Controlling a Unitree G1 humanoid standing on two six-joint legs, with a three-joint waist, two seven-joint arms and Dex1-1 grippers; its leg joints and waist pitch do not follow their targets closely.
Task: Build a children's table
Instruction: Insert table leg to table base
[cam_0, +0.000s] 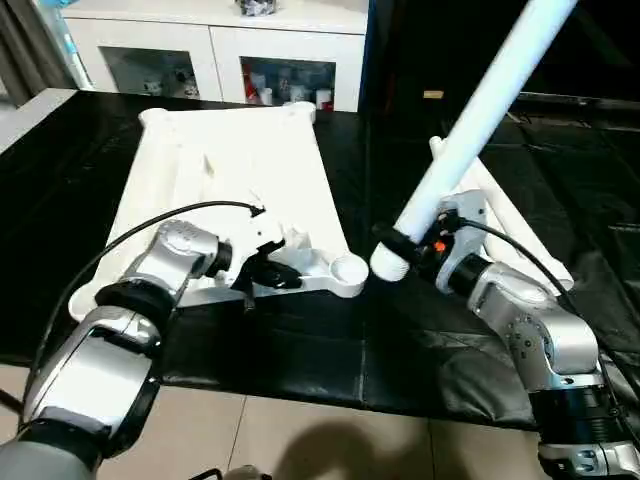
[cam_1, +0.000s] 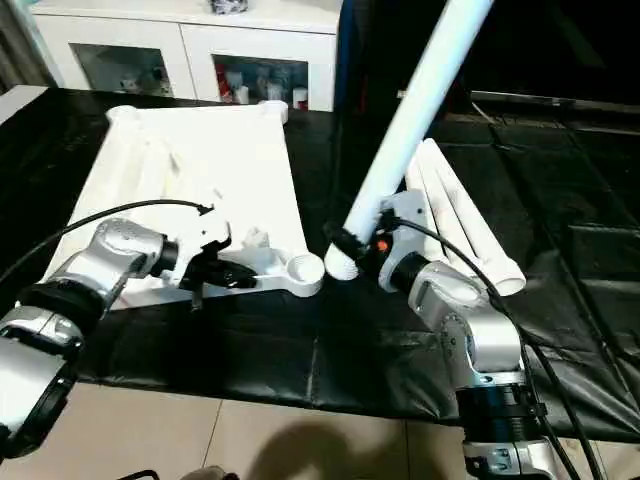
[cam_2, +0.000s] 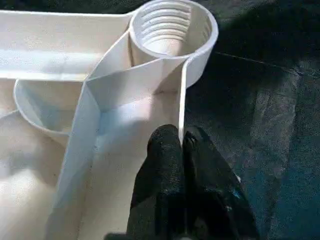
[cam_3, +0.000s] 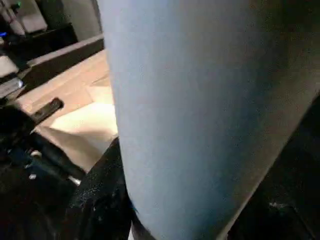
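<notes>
The white table top (cam_0: 230, 170) lies underside up on the black mat. My left gripper (cam_0: 272, 272) is shut on the top's thin near rim wall (cam_2: 182, 95), a short way from the round threaded corner socket (cam_2: 172, 25). My right gripper (cam_0: 400, 245) is shut on a long white leg (cam_0: 480, 120) near its lower end. The leg slants up and away to the right. Its lower end (cam_0: 388, 262) hangs just right of the near corner socket (cam_0: 348, 268), close beside it and not inside it.
More white legs (cam_1: 455, 210) lie on the mat behind my right arm. A white glass-door cabinet (cam_0: 215, 55) stands behind the table top. The black mat (cam_0: 330, 340) ends at the tiled floor near me.
</notes>
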